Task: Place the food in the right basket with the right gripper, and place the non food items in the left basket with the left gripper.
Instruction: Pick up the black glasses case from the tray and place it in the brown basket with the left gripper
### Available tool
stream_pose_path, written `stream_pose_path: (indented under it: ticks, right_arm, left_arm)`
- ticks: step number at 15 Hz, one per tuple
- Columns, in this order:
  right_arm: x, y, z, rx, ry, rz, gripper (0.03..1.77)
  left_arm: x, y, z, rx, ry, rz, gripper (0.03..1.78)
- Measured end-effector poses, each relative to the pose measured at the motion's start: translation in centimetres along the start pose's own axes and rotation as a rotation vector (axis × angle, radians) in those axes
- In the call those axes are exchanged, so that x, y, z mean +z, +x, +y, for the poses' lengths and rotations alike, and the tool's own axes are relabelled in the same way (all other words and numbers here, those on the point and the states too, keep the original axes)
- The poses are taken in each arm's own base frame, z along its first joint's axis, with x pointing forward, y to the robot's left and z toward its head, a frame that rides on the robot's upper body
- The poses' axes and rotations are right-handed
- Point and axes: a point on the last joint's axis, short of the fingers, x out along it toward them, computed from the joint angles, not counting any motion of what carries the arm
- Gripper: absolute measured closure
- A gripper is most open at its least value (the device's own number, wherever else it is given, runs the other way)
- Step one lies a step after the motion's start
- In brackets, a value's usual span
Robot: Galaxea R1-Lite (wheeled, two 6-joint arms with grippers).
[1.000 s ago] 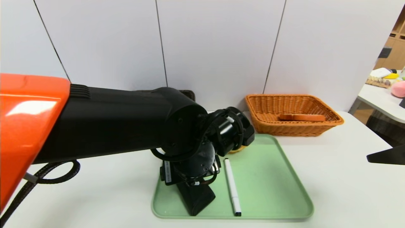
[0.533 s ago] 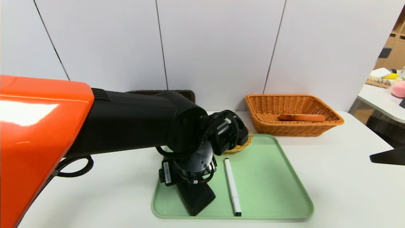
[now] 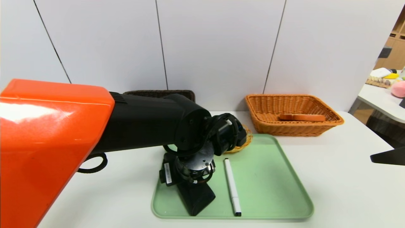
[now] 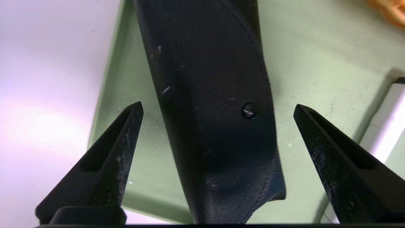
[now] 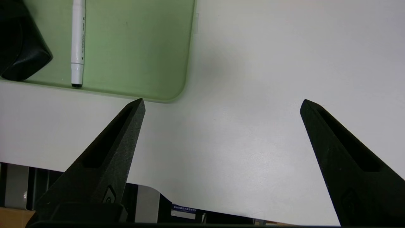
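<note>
A black leather case (image 3: 196,199) lies at the near left of the green tray (image 3: 272,190). My left gripper (image 4: 218,109) hangs open just above it, one finger on each side of the case (image 4: 215,110), neither touching. A white marker (image 3: 232,186) lies beside the case, and a yellow-orange tangle (image 3: 244,141) peeks out behind my left wrist at the tray's far end. The orange right basket (image 3: 329,123) holds a brown bread-like piece (image 3: 302,117). A dark left basket (image 3: 158,93) shows behind the arm. My right gripper (image 5: 223,103) stays open over bare table at the right.
My left arm's orange and black links (image 3: 95,133) cover most of the left side of the table. The table's near edge (image 5: 202,202) shows below the right gripper. Another table with toys (image 3: 387,84) stands at the far right.
My left arm has sunk lower over the black case, uncovering the dark basket's rim and the yellow tangle. The right arm has stayed put.
</note>
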Motion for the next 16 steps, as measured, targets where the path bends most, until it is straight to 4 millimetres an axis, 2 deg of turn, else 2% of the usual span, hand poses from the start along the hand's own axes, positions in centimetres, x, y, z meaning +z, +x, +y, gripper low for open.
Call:
stream_pose_path:
  ticks: [16]
  right_arm:
    - [0.00, 0.03, 0.06, 0.005, -0.005, 0.000, 0.11]
  left_arm:
    - [-0.07, 0.67, -0.38, 0.014, 0.007, 0.017, 0.12]
